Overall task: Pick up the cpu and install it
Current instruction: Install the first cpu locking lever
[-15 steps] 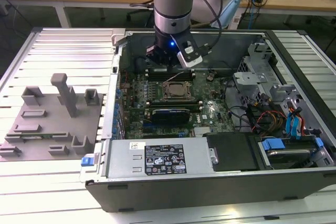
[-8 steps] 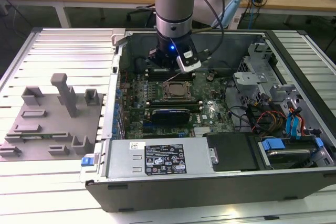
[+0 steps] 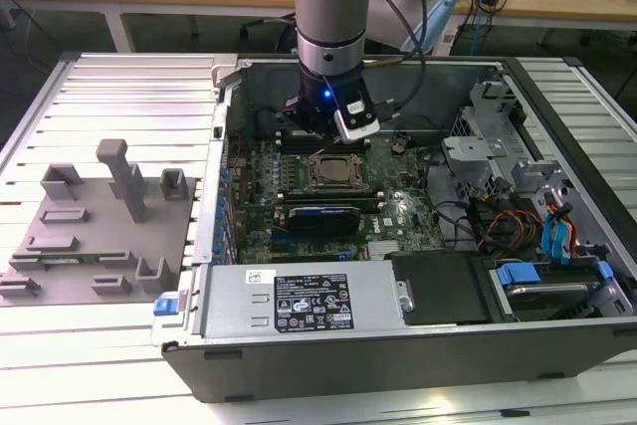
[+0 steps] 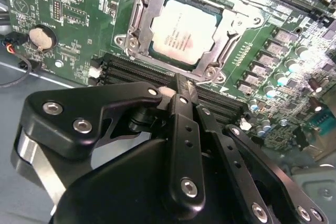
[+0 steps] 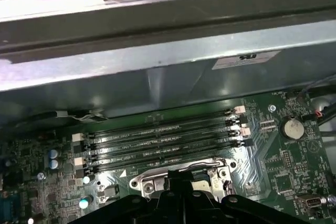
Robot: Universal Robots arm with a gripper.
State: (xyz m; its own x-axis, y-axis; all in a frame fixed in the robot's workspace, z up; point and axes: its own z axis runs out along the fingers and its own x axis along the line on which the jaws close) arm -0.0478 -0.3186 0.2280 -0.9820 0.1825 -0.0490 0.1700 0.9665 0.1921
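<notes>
Cpu in the socket, gripper closed just beside it

The cpu [image 4: 181, 34] lay flat inside the socket [image 4: 137, 24] on the board [image 4: 68, 14]. The gripper [image 4: 182, 83] hung near the socket's edge, narrowed with its 2 fingers together and holding nothing (so far as the second wrist view showed). If the chip sat slightly askew, a downward nudge could bend pins.

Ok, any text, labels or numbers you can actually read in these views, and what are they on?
No text can be quoted.
cpu lid, second wrist view: faint print, too blurred.
Power supply label, exterior view: too small.
Chassis wall sticker, first wrist view: blurred.
Motherboard markings: too small.
</notes>
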